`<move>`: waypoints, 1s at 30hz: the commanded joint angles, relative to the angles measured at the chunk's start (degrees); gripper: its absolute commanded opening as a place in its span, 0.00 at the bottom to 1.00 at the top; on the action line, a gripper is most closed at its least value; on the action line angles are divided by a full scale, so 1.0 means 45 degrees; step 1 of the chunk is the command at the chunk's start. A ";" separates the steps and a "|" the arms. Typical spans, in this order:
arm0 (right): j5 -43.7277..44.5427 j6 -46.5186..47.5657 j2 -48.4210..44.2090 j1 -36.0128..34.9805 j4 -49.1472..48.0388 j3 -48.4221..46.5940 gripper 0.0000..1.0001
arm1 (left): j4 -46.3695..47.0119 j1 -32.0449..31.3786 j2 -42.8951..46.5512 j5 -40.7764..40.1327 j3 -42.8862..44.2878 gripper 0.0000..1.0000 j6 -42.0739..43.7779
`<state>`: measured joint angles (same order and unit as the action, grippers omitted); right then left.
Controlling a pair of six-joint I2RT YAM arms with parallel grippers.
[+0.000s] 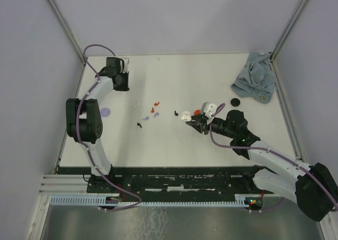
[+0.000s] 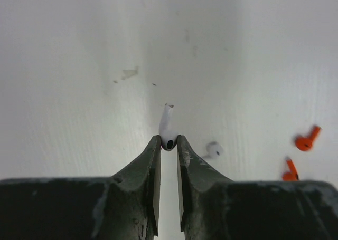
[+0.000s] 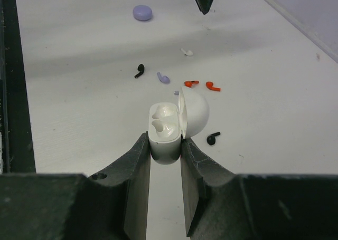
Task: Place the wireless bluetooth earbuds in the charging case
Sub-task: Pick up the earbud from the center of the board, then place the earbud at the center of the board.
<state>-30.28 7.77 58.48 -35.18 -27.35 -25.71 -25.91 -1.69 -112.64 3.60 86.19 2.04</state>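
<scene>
Closest to the near edge, right of the middle of the table (image 1: pixel 174 145), the right gripper (image 3: pixel 165 138) clasps the white charging case (image 3: pixel 167 128) by its lower body, jaws narrow around it. The case lies on its side between the fingers. Its lid (image 3: pixel 196 112) stands open to one side, and two pale wells face back toward the wrist camera. The case is held clear of the tabletop. Just beyond it, loose earbuds lie scattered across the middle of the table, between the two arms. A black earbud (image 3: pixel 213 138) is just beside the lid, then come a red pair (image 3: pixel 191 83), a lilac earbud (image 3: pixel 163 78), a second black one (image 3: pixel 139 70) and, farther off, a white piece (image 3: pixel 187 52). A lilac disc (image 1: pixel 105 112) rests near the left edge and a black disc (image 1: pixel 235 101) lies toward the right edge. Toward the far left corner the left gripper (image 2: pixel 169 142) hangs above the table, jaws almost closed on the head of a white earbud (image 2: pixel 167 125). The stem points away from the fingertips, its long axis nearly in line with the fingers and leaning slightly to one side. A crumpled blue cloth (image 1: pixel 255 82) lies in the far right corner.
</scene>
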 commanded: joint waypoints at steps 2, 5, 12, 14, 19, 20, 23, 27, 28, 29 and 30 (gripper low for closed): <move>0.0843 -0.0467 -0.0815 0.0037 -0.0404 0.0432 0.02 | -0.0193 -0.1987 0.2566 0.0232 -0.2195 0.13 0.0055; 0.1249 -0.0496 -0.1133 0.0025 -0.0322 0.0610 0.02 | -0.0466 -0.3355 0.3456 0.0115 -0.3335 0.14 -0.0135; 0.2216 -0.0522 -0.1478 0.0030 -0.0316 0.0967 0.02 | -0.0315 -0.6393 0.4278 0.0065 -0.5056 0.15 -0.1079; 0.2452 -0.0469 -0.1536 0.0026 -0.0326 0.1050 0.02 | -0.0237 -0.7067 0.4244 -0.0276 -0.5343 0.15 -0.1329; 0.2977 -0.0370 -0.1740 0.0029 -0.0554 0.1323 0.02 | 0.0144 -0.8198 0.3831 -0.1036 -0.5920 0.16 -0.1823; 0.3018 -0.0361 -0.1771 0.0032 -0.0573 0.1347 0.02 | 0.0183 -0.8291 0.3712 -0.1178 -0.5957 0.17 -0.1924; 0.3051 -0.0360 -0.1832 0.0026 -0.0575 0.1402 0.02 | 0.0280 -0.8582 0.3410 -0.1537 -0.6055 0.19 -0.2128; 0.3103 -0.0340 -0.1823 0.0034 -0.0608 0.1432 0.02 | 0.0314 -0.8910 0.3038 -0.2005 -0.6120 0.22 -0.2354; 0.3115 -0.0340 -0.1823 0.0026 -0.0619 0.1441 0.02 | 0.0341 -0.8931 0.2985 -0.2051 -0.6167 0.22 -0.2391; 0.3116 -0.0340 -0.1823 0.0042 -0.0608 0.1438 0.02 | 0.0374 -0.8939 0.2922 -0.2108 -0.6198 0.24 -0.2437; 0.3116 -0.0340 -0.1823 0.0024 -0.0612 0.1437 0.02 | 0.0385 -0.8942 0.2866 -0.2181 -0.6221 0.25 -0.2460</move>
<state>-17.47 6.07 51.27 -35.18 -26.98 -19.33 -26.39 -41.32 -98.59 -3.38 58.78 -6.28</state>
